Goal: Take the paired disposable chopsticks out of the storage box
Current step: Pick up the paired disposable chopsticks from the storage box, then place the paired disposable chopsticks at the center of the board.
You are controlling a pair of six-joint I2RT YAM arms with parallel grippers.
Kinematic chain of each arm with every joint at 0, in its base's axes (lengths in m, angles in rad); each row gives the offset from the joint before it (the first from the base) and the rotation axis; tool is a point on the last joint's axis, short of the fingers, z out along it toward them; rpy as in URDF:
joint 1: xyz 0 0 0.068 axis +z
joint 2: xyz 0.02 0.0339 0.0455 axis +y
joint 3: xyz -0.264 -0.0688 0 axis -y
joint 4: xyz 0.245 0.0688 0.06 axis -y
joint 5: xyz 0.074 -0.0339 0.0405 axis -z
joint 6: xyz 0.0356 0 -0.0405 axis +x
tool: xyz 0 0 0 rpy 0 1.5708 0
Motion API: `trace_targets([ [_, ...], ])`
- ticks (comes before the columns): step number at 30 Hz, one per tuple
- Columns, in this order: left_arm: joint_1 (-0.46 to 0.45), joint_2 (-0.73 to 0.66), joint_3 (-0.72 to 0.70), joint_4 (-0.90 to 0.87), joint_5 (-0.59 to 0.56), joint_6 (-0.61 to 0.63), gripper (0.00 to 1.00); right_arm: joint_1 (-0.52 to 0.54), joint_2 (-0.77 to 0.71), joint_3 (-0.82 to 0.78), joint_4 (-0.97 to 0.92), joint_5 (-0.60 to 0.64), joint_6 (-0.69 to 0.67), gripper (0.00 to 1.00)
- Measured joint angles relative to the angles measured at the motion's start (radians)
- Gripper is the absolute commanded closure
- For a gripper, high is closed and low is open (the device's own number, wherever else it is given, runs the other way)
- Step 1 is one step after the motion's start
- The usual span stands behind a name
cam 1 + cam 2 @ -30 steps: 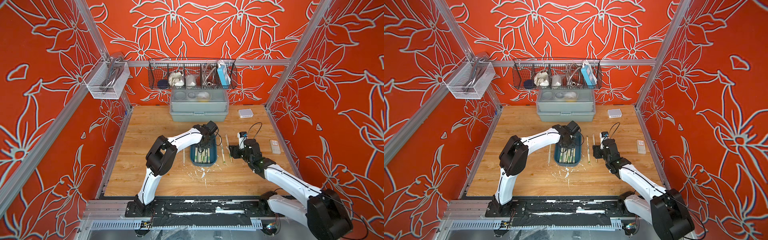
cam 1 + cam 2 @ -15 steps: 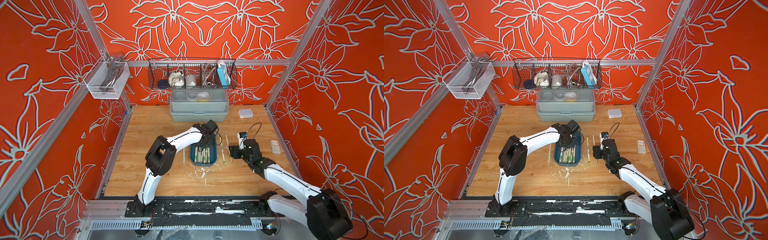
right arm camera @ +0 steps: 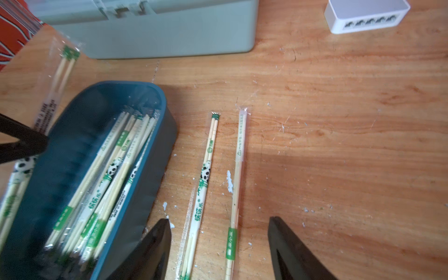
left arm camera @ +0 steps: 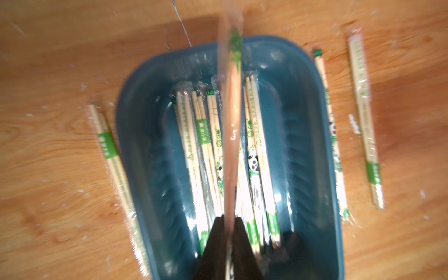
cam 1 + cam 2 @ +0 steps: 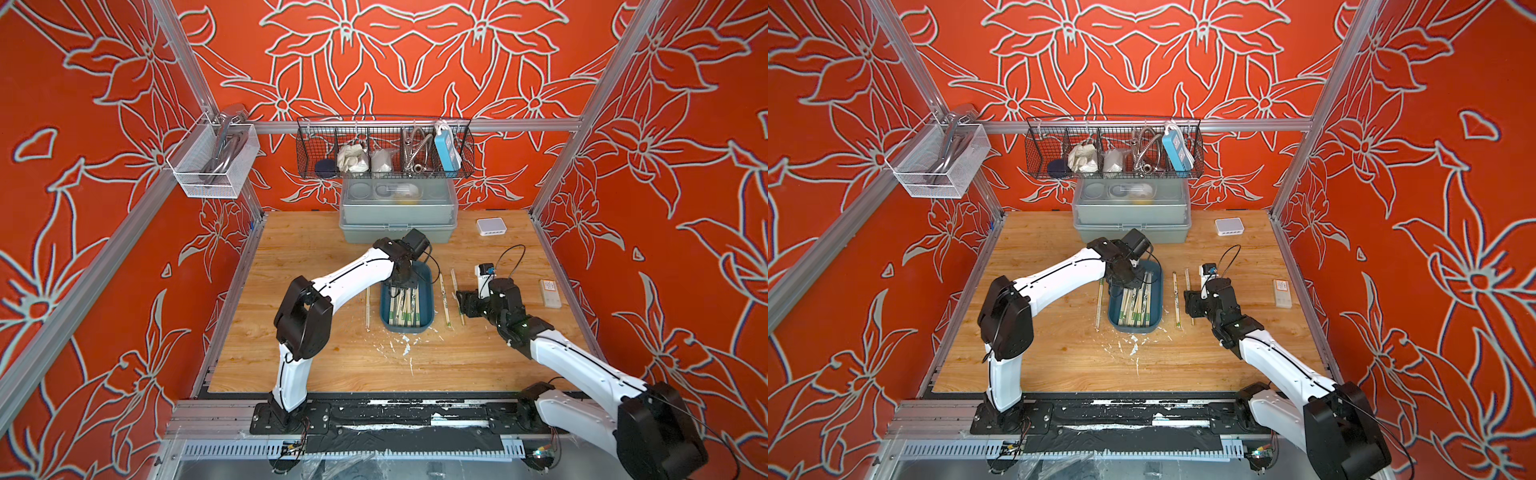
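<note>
A: Entry one, chopsticks (image 4: 254,157): where are they?

B: Wrapped pairs, a loose bundle lying lengthwise in the box (image 4: 128,126). The box stands mid-table (image 5: 316,365). One item, the held pair (image 4: 231,116), rises at a slant above the bundle. Three are already out: one loose pair (image 5: 368,307) on the wood at the box's left side, two laid pairs (image 3: 206,174) at its right.

A: Handling?

B: Likely very light. Stiff lengthwise, but thin enough to snap if levered. The clear wrapper looks slick and may slide on the wood inside. Best hold, by my reckoning: near one end, across the narrow width, on the sticks themselves and not the empty film tail.

A: Left gripper (image 4: 229,225)?

B: Clamped on the held pair near its middle. The arm reaches forward over the box, wrist bent downward, fingers pointing into the box's far end.

A: Right gripper (image 3: 218,219)?

B: Fingers spread, nothing between them but air. It sits low above the two laid pairs, just beside the box; the arm stretches low across the table.
</note>
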Motion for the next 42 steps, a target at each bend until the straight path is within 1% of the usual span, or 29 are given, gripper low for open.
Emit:
trace_targets([
  [5, 0.037, -0.097, 0.002, -0.04, 0.009, 0.021, 0.91, 0.0, -0.019, -0.002, 0.03, -0.017, 0.0, 0.31],
  [9, 0.088, -0.179, -0.043, -0.058, 0.019, 0.038, 0.91, 0.0, -0.019, -0.02, 0.06, -0.061, -0.003, 0.28],
  [14, 0.177, -0.278, -0.192, -0.052, 0.036, 0.053, 0.91, 0.014, -0.051, -0.073, 0.135, -0.134, -0.016, 0.21],
  [18, 0.246, -0.304, -0.327, -0.016, 0.063, 0.055, 0.91, 0.045, -0.08, -0.103, 0.193, -0.174, -0.035, 0.17],
  [22, 0.301, -0.29, -0.408, 0.021, 0.082, 0.06, 0.91, 0.077, -0.084, -0.108, 0.239, -0.206, -0.054, 0.14],
  [26, 0.332, -0.238, -0.415, 0.065, 0.088, 0.067, 0.91, 0.1, -0.08, -0.108, 0.275, -0.23, -0.075, 0.12],
  [31, 0.34, -0.162, -0.415, 0.119, 0.087, 0.075, 0.9, 0.124, -0.069, -0.108, 0.29, -0.239, -0.1, 0.11],
  [37, 0.34, -0.06, -0.375, 0.129, 0.084, 0.083, 0.9, 0.137, -0.069, -0.108, 0.293, -0.237, -0.114, 0.1],
  [42, 0.34, -0.002, -0.358, 0.133, 0.087, 0.083, 0.89, 0.139, -0.069, -0.108, 0.288, -0.217, -0.119, 0.1],
])
